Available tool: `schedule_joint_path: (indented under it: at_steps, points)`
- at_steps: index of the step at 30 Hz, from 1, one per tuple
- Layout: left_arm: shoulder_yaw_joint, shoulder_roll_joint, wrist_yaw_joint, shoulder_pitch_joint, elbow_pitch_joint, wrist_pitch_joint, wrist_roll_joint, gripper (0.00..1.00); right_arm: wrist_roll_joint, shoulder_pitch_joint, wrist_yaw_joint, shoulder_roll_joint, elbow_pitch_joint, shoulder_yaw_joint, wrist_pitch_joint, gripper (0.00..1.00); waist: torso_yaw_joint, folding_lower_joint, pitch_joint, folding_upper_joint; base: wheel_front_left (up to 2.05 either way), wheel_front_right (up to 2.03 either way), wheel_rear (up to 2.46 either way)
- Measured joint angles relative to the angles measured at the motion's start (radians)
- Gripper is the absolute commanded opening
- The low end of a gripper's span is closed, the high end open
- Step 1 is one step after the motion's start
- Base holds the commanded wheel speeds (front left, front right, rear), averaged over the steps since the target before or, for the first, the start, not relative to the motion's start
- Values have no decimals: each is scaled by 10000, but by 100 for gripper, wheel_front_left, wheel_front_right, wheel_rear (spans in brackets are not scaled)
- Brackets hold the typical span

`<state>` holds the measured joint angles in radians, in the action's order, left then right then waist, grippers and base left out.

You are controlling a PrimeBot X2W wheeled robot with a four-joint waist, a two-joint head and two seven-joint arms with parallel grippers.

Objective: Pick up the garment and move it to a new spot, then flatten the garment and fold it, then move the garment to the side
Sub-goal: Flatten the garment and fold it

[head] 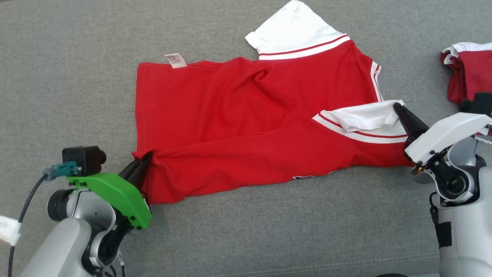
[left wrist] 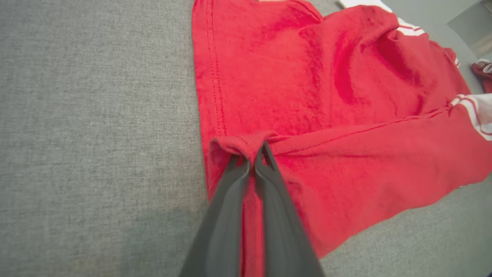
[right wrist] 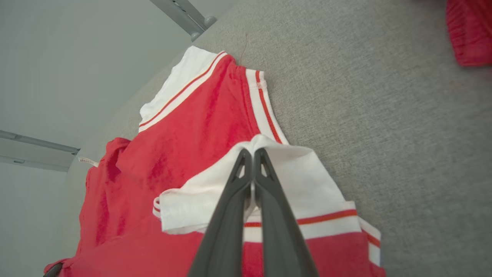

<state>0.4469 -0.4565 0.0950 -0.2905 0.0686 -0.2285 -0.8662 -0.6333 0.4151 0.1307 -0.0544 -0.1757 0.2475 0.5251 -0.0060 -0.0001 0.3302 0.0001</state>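
the garment (head: pixel 246 115) is a red shirt with white sleeves and red-and-white striped trim. it lies spread across the grey fabric surface (head: pixel 77 77), hem toward my left and shoulders toward my right. its near long edge is folded up over the body, so a second red layer runs along the front.

my left gripper (head: pixel 148 157) is clenched on the hem corner of that folded layer. in the left wrist view the red cloth bunches into a small roll right at the fingertips, with the jaws pressed together on it (left wrist: pixel 253 154). my right gripper (head: pixel 396 107) is pinched tight on the near white sleeve (head: pixel 365 117). the right wrist view shows the sleeve's edge peaked up between the closed tips (right wrist: pixel 252 152), and the rest of the sleeve crumples back over the striped band.

the far white sleeve (head: pixel 292 30) lies flat at the top, pointing away from me. a small care label (head: pixel 175 60) sticks out from the far hem edge. a sliver of print (head: pixel 307 177) peeks out under the near edge, too little of it for me to tell what it is.

a second red and white garment (head: pixel 467 71) sits bunched well apart at the right edge of the surface. in the right wrist view, grey metal rails (right wrist: pixel 184 17) stand past the far side of the surface.
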Motion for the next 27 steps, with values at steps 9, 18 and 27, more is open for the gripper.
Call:
schedule_joint_path:
  at_steps: [9, 18, 27]
  points:
    - [502, 251, -777, -1310, 1954, 328, 593, 51, 669, 139, 0, -196, -481, -715, -533, 100, -20, 0, -59, 0, 0, 0, 0]
    - [-290, -98, 29, 816, 428, 980, -90, 100, 1093, -1804, 0, -1812, 2537, -1580, -897, 100, -355, 0, -756, -1, 0, 0, 0]
    - [-276, -17, 640, 1637, -150, 569, -481, 100, 2140, -2858, 0, -2305, 2577, -1350, -518, 100, -419, 0, -199, 0, 0, 0, 0]
